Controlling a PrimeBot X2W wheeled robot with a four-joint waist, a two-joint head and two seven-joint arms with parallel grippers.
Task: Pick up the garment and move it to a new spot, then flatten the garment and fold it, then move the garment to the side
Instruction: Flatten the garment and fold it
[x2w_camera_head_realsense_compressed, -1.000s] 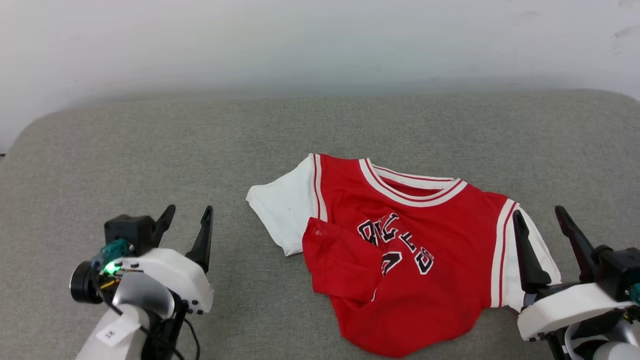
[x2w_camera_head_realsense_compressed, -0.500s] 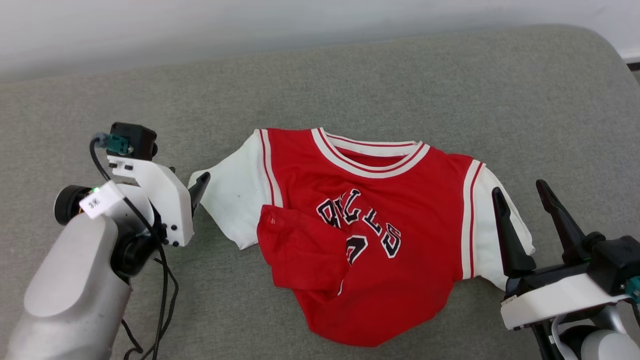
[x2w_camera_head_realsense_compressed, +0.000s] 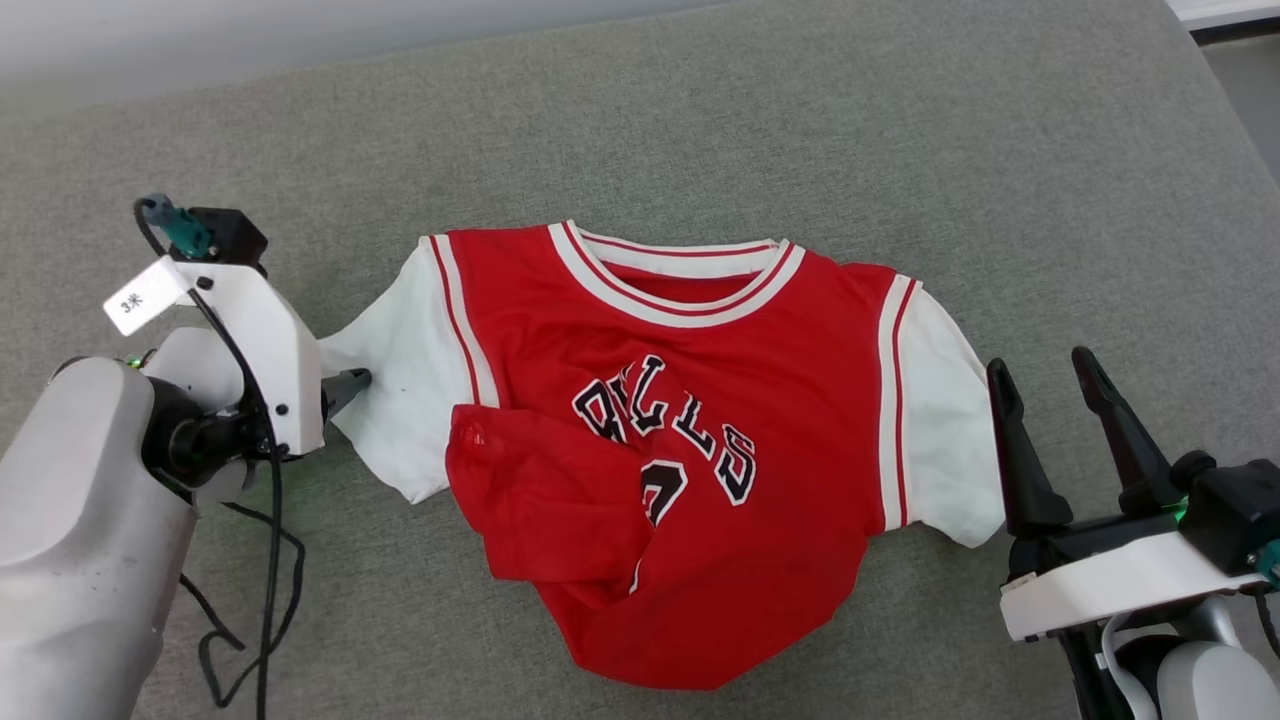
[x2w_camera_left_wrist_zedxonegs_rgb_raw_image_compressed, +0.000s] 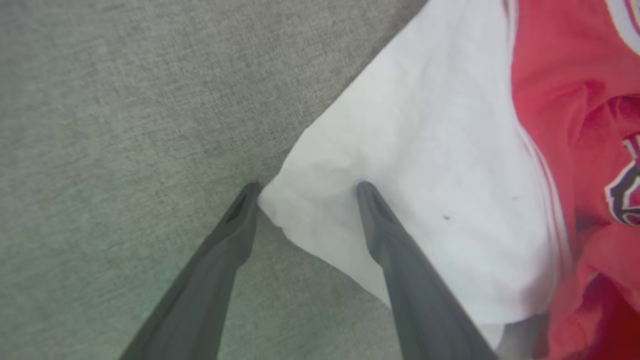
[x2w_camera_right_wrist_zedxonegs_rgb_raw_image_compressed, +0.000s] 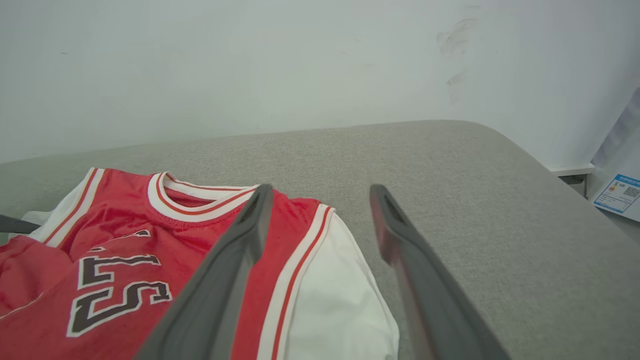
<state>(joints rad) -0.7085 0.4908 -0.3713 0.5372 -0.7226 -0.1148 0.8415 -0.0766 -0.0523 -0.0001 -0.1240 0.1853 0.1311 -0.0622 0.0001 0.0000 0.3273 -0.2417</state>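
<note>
Across the middle of the grey fabric-covered bench (x2w_camera_head_realsense_compressed: 700, 110) lies the garment (x2w_camera_head_realsense_compressed: 800, 400), chest up, collar on its far side, one lower corner folded up over part of the black lettering. Just beside the garment's right-hand sleeve (x2w_camera_head_realsense_compressed: 940, 420), the right end effector (x2w_camera_head_realsense_compressed: 1040, 365) stands released and empty. At the garment's left-hand sleeve (x2w_camera_left_wrist_zedxonegs_rgb_raw_image_compressed: 425, 150), the left end effector (x2w_camera_left_wrist_zedxonegs_rgb_raw_image_compressed: 307, 187) is spread wide, straddling the sleeve's corner, one fingertip (x2w_camera_left_wrist_zedxonegs_rgb_raw_image_compressed: 367, 192) pressing into the white cloth.
</note>
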